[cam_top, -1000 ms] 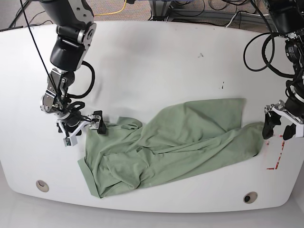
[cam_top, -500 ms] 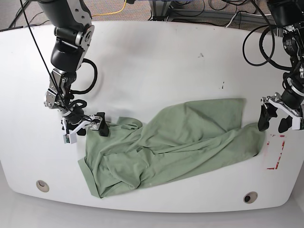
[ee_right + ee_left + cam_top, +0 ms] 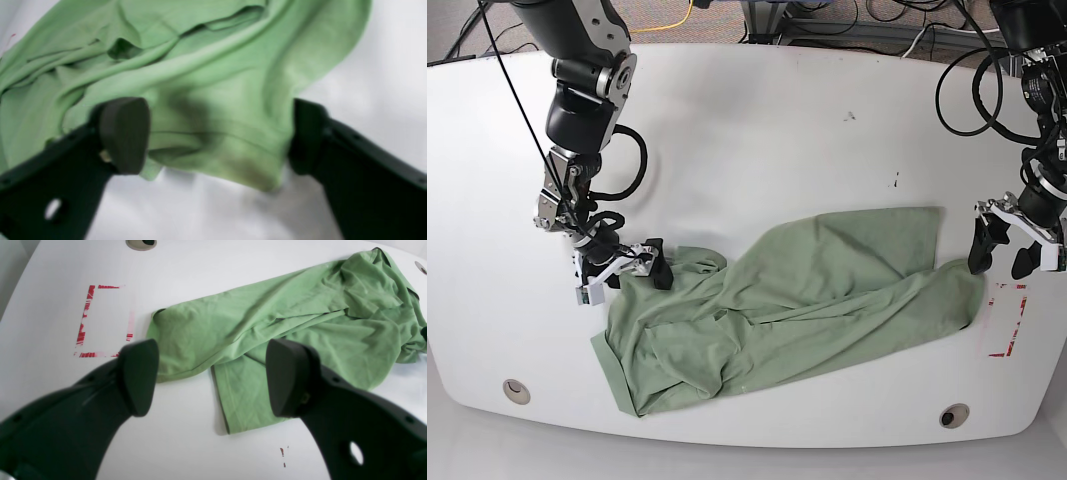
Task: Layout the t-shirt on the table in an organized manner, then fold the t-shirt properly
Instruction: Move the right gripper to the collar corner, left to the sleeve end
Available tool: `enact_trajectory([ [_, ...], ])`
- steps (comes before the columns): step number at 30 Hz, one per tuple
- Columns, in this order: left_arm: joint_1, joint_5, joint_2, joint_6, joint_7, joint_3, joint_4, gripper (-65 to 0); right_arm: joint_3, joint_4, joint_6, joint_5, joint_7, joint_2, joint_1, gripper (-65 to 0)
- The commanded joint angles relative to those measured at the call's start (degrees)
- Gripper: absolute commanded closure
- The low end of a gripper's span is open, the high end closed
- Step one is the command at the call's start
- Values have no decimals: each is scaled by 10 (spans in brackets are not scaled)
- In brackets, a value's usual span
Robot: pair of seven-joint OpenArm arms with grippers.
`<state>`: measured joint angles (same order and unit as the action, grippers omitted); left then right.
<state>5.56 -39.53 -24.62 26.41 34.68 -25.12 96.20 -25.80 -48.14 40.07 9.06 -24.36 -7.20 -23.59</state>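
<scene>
Here the right end effector (image 3: 623, 268) stands wide over a rumpled edge of the t-shirt (image 3: 797, 300), fabric between its fingers (image 3: 125, 133) but not clamped. The left end effector (image 3: 1007, 250), also spread wide and empty, hovers just beyond the shirt's opposite end, near the red tape rectangle (image 3: 100, 321) on the white tabletop (image 3: 777, 130).

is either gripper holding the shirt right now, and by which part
Nothing is held. The right gripper straddles a t-shirt edge with jaws open; the left gripper is open too.
</scene>
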Motion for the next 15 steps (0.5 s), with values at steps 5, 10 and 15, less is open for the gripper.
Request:
enact_trajectory([
  [5,-7,-7,-10,1,-15,-3,5,-458,1,-3,-1,-3,6,3,-12,-301],
  [10,-11,-4,2,0,-15,2,-33,-458,1,-6,-1,-3,4,5,-12,-78],
  [15,-34,-4,6,0,-15,4,-85,-458,1,-6,-1,-5,2,6,-12,-3],
])
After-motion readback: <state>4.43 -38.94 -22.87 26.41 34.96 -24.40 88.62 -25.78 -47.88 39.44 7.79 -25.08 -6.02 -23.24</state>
